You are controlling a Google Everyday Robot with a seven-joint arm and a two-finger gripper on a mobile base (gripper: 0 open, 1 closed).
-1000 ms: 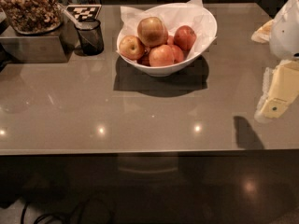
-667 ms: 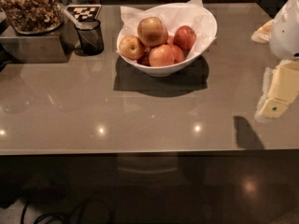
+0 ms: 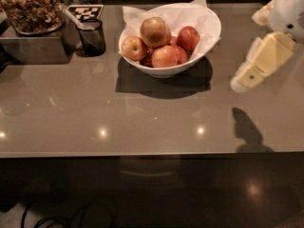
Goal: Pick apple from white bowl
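The white bowl [image 3: 202, 44] stands on the grey table toward the back, lined with crinkled white paper. The apple [image 3: 155, 31], the largest, golden-yellow with a reddish-brown blush, sits on top of several smaller red apples in it. A small pale yellow-red apple [image 3: 133, 48] lies at the bowl's left side. My gripper [image 3: 259, 65], pale yellow-white, hangs at the right edge of the view, well to the right of the bowl and above the table, casting a shadow below it.
A small dark mesh cup [image 3: 91, 36] stands left of the bowl. A metal box with a tray of brown snacks [image 3: 29, 9] sits at the back left. A black-and-white checker tag [image 3: 85, 11] lies behind the cup. The table's front edge [image 3: 142, 154] runs across the lower view.
My gripper has moved slightly up and to the left, toward the bowl. Nothing on the table has moved.
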